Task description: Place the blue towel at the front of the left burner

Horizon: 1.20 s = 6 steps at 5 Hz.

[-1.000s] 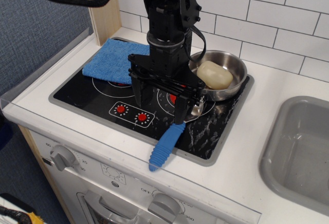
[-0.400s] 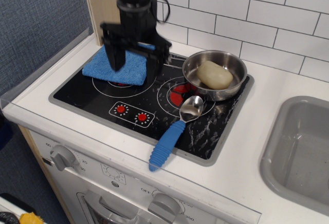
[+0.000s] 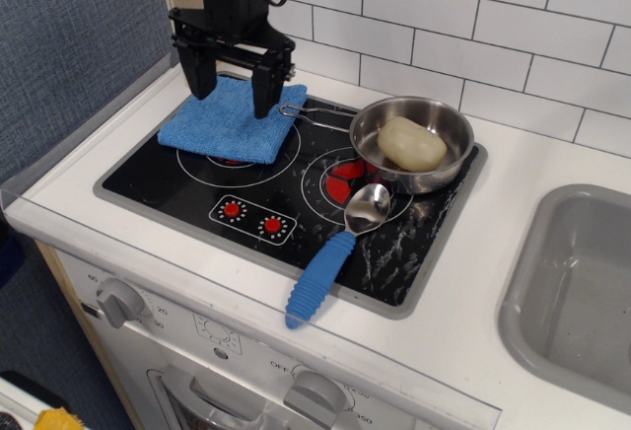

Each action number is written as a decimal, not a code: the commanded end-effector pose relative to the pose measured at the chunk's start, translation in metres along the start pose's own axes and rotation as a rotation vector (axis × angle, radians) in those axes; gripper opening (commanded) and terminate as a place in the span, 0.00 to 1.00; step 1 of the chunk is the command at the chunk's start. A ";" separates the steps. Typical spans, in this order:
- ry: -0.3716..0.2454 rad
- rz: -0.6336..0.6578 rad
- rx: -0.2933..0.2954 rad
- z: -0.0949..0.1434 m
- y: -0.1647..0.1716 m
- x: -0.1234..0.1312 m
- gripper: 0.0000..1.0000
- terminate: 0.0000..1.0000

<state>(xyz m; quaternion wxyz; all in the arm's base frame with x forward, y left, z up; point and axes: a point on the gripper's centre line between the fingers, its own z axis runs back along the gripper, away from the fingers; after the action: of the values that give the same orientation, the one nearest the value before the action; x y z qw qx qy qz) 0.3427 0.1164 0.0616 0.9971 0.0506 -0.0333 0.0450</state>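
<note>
The blue towel (image 3: 234,120) lies flat over the back half of the left burner (image 3: 235,166), reaching onto the white counter behind the cooktop. Only the burner's front rings and a bit of its red centre show below the cloth. My gripper (image 3: 230,87) hangs over the towel's back part, jaws open wide, one finger near the towel's left back corner and one near its right back edge. It holds nothing. Whether the fingertips touch the cloth I cannot tell.
A steel pan (image 3: 414,144) with a pale lump in it sits at the cooktop's back right, handle pointing left toward the towel. A blue-handled spoon (image 3: 335,257) lies over the right burner (image 3: 340,185) and the front edge. Two red knob dots (image 3: 252,217) are in front. A sink (image 3: 582,292) is at right.
My gripper has moved from above the right burner and spoon leftward and back, and now hangs over the towel's rear. The towel, spoon and pan have not moved.
</note>
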 end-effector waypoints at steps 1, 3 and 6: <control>-0.014 0.021 0.029 -0.016 0.028 0.032 1.00 0.00; -0.003 -0.048 0.046 -0.040 0.014 0.040 1.00 0.00; -0.078 -0.165 -0.081 -0.025 0.009 -0.017 1.00 0.00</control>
<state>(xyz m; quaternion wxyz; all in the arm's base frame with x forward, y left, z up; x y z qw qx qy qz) 0.3233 0.1178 0.0161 0.9981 -0.0012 -0.0401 -0.0473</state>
